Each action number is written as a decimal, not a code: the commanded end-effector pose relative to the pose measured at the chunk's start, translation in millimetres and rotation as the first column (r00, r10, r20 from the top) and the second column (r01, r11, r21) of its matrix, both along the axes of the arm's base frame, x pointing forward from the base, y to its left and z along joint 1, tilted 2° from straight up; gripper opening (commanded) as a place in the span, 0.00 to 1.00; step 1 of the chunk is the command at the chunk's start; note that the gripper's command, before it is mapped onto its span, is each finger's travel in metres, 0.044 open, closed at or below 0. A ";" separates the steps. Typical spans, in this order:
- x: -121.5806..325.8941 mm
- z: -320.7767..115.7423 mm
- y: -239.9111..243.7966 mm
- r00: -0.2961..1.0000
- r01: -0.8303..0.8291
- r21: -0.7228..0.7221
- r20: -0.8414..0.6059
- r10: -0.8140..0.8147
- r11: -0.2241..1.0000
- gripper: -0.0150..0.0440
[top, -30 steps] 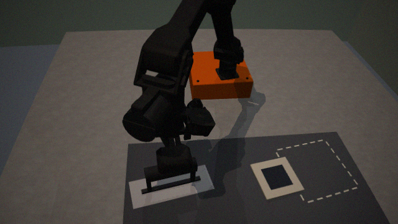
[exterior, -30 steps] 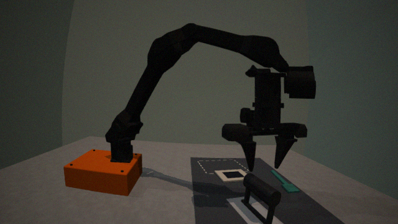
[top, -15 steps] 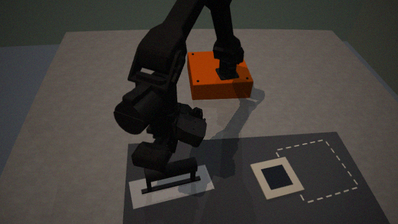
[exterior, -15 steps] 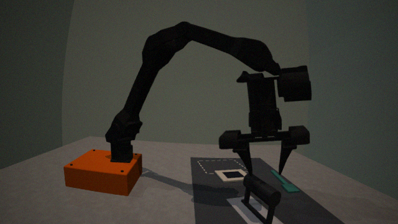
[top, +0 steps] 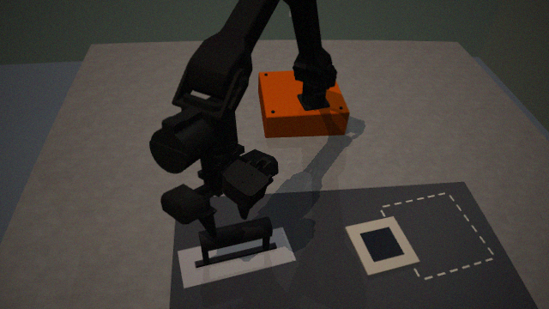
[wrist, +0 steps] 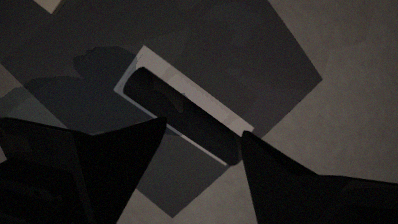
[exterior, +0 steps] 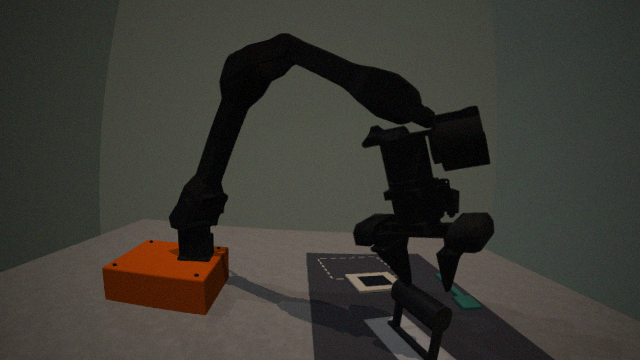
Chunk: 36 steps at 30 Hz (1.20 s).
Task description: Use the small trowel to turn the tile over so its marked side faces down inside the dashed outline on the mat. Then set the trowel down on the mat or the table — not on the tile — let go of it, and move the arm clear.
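The tabletop (top: 107, 150) (exterior: 280, 330) (wrist: 360, 110) spreads below the hand (top: 229, 227) (exterior: 428, 287) (wrist: 204, 129) and well out to its sides. The black arm (top: 214, 64) (exterior: 325, 57) arches up from its base and comes down to the hand, and the dark mat (top: 326, 240) (exterior: 320, 295) (wrist: 225, 40) lies beneath the hand, reaching toward the robot's left. Well behind the hand, on the base side, sits the orange block (top: 283, 94) (exterior: 150, 290) that carries the arm. The trowel (top: 253, 229) (exterior: 422, 305) (wrist: 180, 112), a flat pale blade with a raised black bar for a handle, lies right under the hand on the mat, blade down. The hand's fingers stand apart, with nothing gripped; seen from the wrist, the handle runs slantwise across the gap, one end beside a fingertip. Whether a fingertip touches it, I cannot tell. Well to the robot's left of the hand, the dashed outline (top: 472, 227) (exterior: 355, 258) marks the mat. The tile (top: 382, 245) (exterior: 372, 281) (wrist: 50, 4) lies flat between the hand and the outline's far side, overlapping the near edge, its dark square facing up. A teal tool (exterior: 467, 300) lies on the mat past the hand, partly hidden by a finger.
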<state>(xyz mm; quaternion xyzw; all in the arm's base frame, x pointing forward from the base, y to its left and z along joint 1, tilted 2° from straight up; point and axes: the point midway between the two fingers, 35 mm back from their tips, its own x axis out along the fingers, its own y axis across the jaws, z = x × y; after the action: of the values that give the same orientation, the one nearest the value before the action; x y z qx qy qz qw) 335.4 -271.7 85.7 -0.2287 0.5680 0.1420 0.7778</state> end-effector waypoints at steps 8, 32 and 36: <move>-5.9 -6.7 -1.9 0.945 0.303 0.140 0.083 -0.316 0.943 0.76; -20.6 -19.3 2.9 0.524 0.714 0.539 0.013 -0.852 0.447 0.76; -22.7 -20.9 5.2 0.434 0.730 0.599 -0.036 -0.900 0.328 0.76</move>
<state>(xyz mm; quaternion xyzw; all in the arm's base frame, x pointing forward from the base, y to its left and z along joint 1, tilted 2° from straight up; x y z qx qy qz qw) 314.4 -268.9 66.4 0.2625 0.4275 -0.1484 0.8523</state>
